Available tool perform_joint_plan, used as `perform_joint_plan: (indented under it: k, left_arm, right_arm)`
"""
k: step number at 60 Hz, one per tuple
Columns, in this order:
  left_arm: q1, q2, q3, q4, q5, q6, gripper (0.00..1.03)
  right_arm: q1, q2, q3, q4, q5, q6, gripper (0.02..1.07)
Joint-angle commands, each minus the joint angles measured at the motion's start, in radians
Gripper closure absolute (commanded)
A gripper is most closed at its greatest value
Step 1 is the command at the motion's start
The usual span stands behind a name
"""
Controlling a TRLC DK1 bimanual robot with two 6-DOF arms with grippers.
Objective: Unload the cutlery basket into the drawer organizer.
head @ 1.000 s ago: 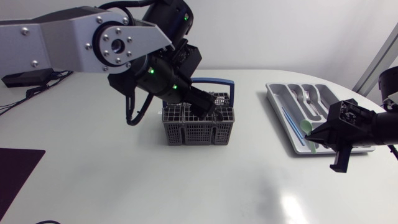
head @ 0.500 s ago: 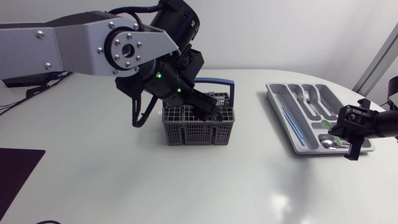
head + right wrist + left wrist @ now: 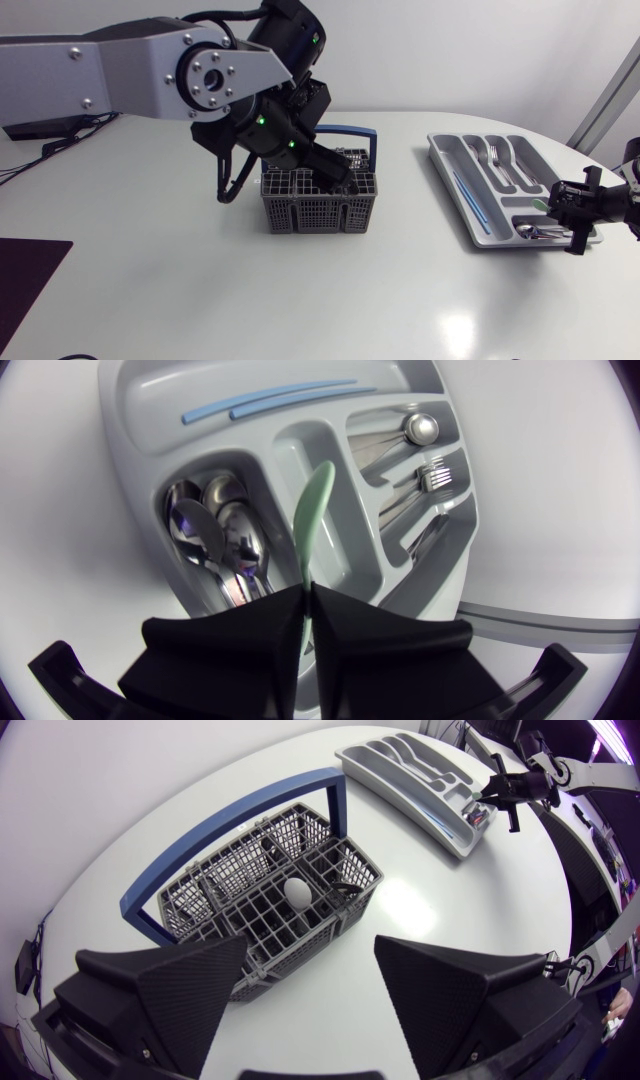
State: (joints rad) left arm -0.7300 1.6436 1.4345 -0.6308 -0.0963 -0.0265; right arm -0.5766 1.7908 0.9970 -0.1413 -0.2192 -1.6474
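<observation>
The grey mesh cutlery basket [image 3: 318, 207] with a blue handle stands mid-table. My left gripper [image 3: 346, 181] hangs just over its top, open [image 3: 310, 990], nothing between the fingers. A white rounded utensil end [image 3: 297, 892] pokes up inside the basket [image 3: 250, 920]. The grey drawer organizer [image 3: 447, 165] lies at the right. My right gripper [image 3: 562, 206] sits at its near end, shut [image 3: 307, 605] on the handle of a green spoon [image 3: 313, 510], whose bowl reaches over the divider beside the compartment of metal spoons [image 3: 215, 530].
The organizer [image 3: 130, 420] also holds two blue sticks [image 3: 270, 402] in its long slot and forks [image 3: 430, 480] and other metal cutlery in the far slots. A dark mat [image 3: 25, 275] lies at the table's left edge.
My right gripper has swung right with the green spoon, from the organizer's left side to its near-right corner. The left arm has shifted slightly over the basket.
</observation>
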Motion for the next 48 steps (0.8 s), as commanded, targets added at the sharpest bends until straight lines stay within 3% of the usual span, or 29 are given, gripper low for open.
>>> perform_joint_plan:
  k: [1,7,14,40,48]
  left_arm:
    - [-0.009,0.027,0.033,-0.009,-0.013,-0.020,0.14]
    - [-0.009,0.035,0.037,-0.009,-0.013,-0.021,0.14]
    - [-0.009,0.047,0.046,-0.007,-0.016,-0.021,0.14]
    - [-0.034,0.074,0.079,0.033,-0.016,0.027,0.14]
    - [-0.045,0.082,0.090,0.033,-0.016,0.023,0.14]
  right_arm:
    - [-0.012,0.033,-0.009,0.046,0.024,-0.057,0.79]
    - [-0.014,0.038,-0.031,0.095,0.047,-0.065,0.70]
    - [-0.012,0.027,-0.049,0.134,0.058,-0.058,0.51]
    - [0.031,-0.105,-0.103,0.121,0.049,0.061,0.24]
    - [0.052,-0.143,-0.107,0.094,0.040,0.116,0.22]
